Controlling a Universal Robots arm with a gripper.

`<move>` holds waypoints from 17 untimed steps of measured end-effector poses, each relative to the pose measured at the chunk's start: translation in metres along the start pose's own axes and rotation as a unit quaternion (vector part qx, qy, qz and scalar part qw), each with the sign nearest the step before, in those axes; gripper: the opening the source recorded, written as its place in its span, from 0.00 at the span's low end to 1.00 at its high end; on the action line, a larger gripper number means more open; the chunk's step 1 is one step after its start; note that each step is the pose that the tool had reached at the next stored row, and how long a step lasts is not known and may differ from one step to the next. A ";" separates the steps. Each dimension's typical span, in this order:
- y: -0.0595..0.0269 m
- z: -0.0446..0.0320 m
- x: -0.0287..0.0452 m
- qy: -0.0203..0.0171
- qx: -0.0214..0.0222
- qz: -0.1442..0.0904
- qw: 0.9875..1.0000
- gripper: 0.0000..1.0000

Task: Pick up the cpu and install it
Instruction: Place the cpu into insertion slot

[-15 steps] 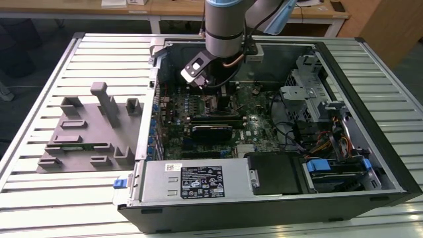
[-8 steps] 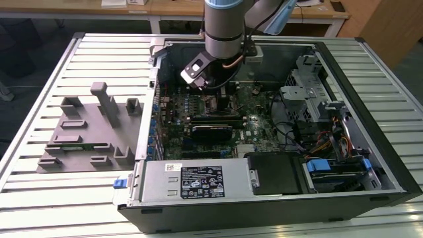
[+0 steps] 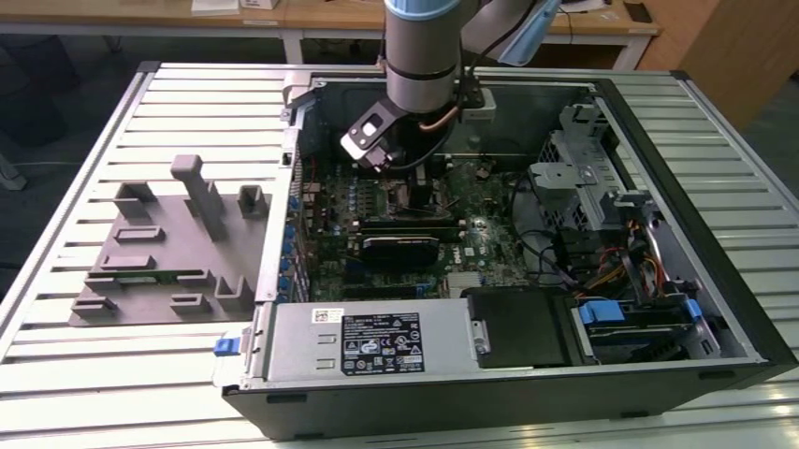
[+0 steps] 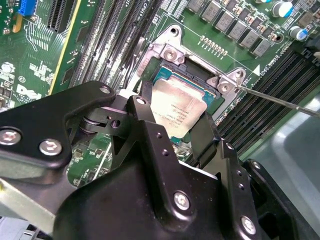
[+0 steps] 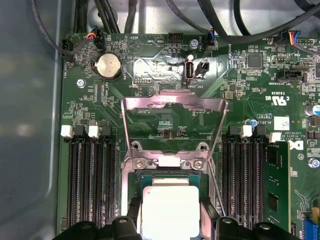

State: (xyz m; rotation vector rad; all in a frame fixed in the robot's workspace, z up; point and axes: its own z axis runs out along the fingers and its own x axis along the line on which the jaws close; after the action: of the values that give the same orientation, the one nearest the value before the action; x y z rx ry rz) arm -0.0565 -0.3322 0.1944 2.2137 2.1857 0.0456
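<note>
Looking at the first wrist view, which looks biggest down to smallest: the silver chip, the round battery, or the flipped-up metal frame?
1. flipped-up metal frame
2. cpu, the silver chip
3. round battery, clearly the smallest

On the slatted counter (image 3: 112, 393), an open computer case (image 3: 500, 416), toward the counter's edge on the exterior view's right. Beside it, nearer the counter's edge on the exterior view's left, a gray slotted fixture plate (image 3: 150, 267) with upright posts. Inside the case, a green motherboard (image 5: 240, 95); along the case's near wall, a silver power supply (image 3: 374, 339). On the board, a round coin battery (image 5: 108, 65) and black memory slots (image 5: 90, 185) with white latches.
</note>
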 end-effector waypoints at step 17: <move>-0.0001 0.0017 0.0000 0.000 0.000 0.005 1.000 0.54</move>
State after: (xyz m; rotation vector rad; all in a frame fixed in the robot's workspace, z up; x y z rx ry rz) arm -0.0565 -0.3321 0.1927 2.2237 2.1754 0.0454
